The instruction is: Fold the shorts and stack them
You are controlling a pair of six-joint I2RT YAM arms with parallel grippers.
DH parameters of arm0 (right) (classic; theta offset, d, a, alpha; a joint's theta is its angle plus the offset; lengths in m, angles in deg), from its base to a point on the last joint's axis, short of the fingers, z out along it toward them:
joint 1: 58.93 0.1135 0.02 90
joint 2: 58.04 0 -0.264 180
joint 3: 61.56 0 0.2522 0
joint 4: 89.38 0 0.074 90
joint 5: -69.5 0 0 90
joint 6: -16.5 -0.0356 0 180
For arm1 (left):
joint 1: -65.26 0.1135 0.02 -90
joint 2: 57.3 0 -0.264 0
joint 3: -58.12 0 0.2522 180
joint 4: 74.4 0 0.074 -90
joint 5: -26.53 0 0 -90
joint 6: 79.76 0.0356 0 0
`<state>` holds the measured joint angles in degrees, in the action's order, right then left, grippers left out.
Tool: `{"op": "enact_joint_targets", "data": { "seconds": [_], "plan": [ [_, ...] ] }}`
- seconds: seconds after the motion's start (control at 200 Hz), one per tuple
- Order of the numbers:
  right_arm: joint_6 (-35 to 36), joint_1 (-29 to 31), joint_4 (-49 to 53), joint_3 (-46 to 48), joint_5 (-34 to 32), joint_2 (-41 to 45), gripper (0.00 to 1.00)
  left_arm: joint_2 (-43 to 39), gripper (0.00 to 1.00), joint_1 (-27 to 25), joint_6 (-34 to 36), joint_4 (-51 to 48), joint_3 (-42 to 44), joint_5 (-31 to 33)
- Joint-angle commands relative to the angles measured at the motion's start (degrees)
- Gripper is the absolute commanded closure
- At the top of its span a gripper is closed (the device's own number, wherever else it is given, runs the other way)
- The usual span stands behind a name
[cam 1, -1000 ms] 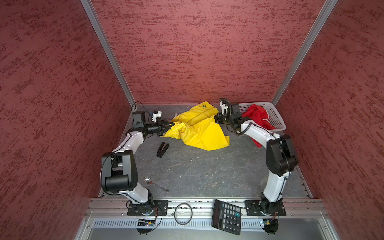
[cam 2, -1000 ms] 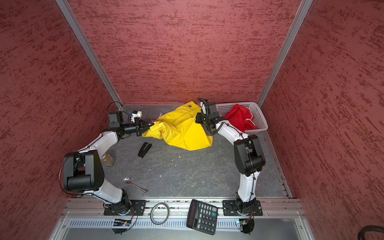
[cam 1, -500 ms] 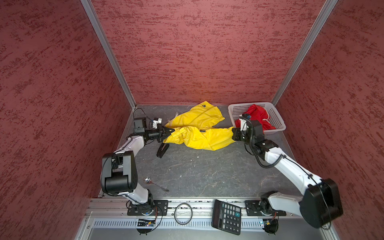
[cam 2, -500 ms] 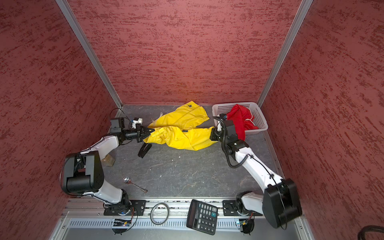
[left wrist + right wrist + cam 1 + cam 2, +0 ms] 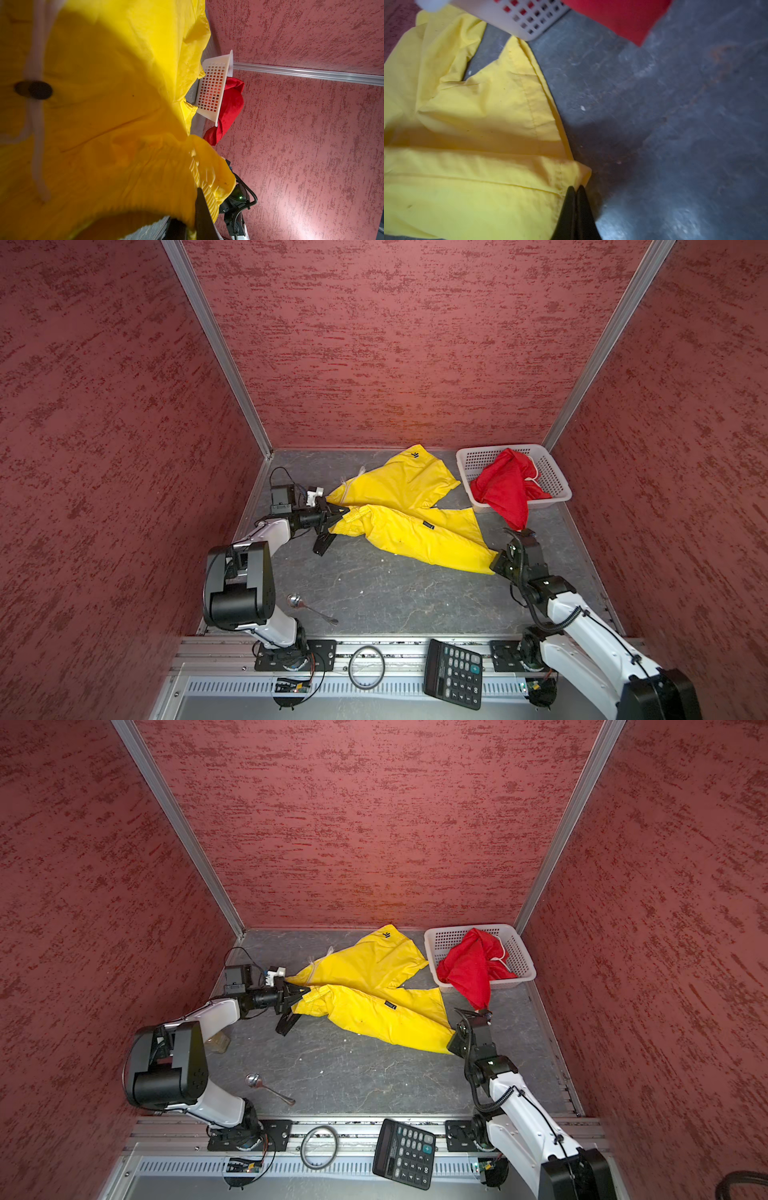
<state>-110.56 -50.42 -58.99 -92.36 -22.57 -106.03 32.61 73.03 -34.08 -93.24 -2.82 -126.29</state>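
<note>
The gray desk (image 5: 374, 593) looks like rough stone. The yellow shorts (image 5: 407, 531) lie spread on it near the back. They are thin and crinkly, with a puffy, stretchy waist. The left fingers (image 5: 337, 514) are pinched tight on the waist end. The right fingers (image 5: 572, 205) are pressed together on a leg corner. The white plastic basket (image 5: 552, 475), full of little square holes, sits in the back right corner. The red shorts (image 5: 505, 485) hang out over its front edge. A tiny dark label (image 5: 427, 525) on the yellow shorts has writing too small to read.
</note>
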Motion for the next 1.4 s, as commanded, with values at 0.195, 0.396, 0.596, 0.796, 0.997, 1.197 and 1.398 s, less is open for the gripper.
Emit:
{"op": "enact_joint_targets", "data": {
  "seconds": [0.195, 0.396, 0.596, 0.796, 0.997, 1.197, 1.398],
  "plan": [
    [-4.06, -14.62, -2.66, 1.98, 9.02, 3.78, 1.0, -0.86, 0.89, 2.86, -1.23, 2.35, 3.53, 4.03],
    [-3.02, -14.71, -6.55, 1.39, 12.99, 0.71, 1.0, -4.77, 0.37, 2.36, -3.65, 3.02, 4.98, 4.42],
    [-2.95, -14.7, -9.63, 2.28, 15.23, -1.05, 1.0, -14.82, 0.28, -0.9, -0.62, -7.38, 4.53, 8.05],
    [-1.26, -14.72, -8.24, 1.08, 14.94, -0.82, 1.0, -21.9, 0.4, -11.64, 0.89, -21.34, 2.18, 25.78],
    [-1.35, -14.72, -8.72, 1.96, 15.24, -0.53, 1.0, -20.56, 0.32, -18.19, -3.72, -28.28, -1.55, 40.72],
    [-0.85, -14.73, -9.63, 2.78, 15.87, -0.57, 1.0, -17.36, 0.2, -19.35, -9.38, -21.0, 0.12, 39.58],
    [0.15, -14.73, -9.76, 2.91, 15.51, -1.11, 1.0, -11.53, 0.29, -20.59, -12.87, -12.91, -0.39, 39.01]
  ]
}}
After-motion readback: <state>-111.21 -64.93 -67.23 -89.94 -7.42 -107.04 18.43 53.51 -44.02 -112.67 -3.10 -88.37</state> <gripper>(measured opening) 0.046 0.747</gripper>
